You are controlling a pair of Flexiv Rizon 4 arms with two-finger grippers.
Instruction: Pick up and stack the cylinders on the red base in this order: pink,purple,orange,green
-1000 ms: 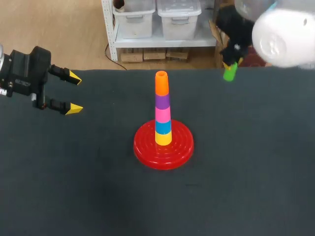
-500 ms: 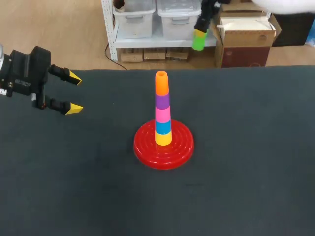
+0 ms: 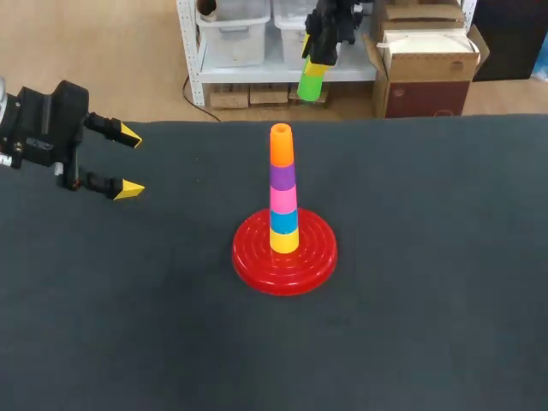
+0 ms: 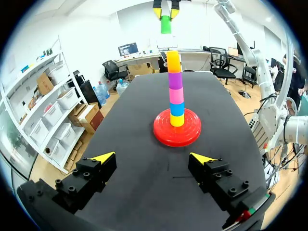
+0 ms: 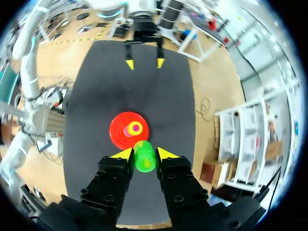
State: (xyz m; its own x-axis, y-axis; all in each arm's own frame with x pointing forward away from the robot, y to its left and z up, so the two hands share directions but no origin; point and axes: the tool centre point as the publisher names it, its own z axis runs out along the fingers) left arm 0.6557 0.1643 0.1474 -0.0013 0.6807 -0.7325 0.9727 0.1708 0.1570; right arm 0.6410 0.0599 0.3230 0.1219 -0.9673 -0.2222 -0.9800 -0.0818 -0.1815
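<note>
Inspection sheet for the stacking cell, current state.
Surface: dark table, flat, a short dark line and a small mark seen.
Job's things: red base carries a stack of yellow, blue, pink, purple and orange from the bottom up; green cylinder is up in the air, not yet on it.
Clutter: nothing seen.
Grippers: left gripper open and holding nothing, off to the side of the base; right gripper shut on the green cylinder, high above the table.
Cables: nothing seen on the table.
Surroundings: nothing seen reaching over the table.
</note>
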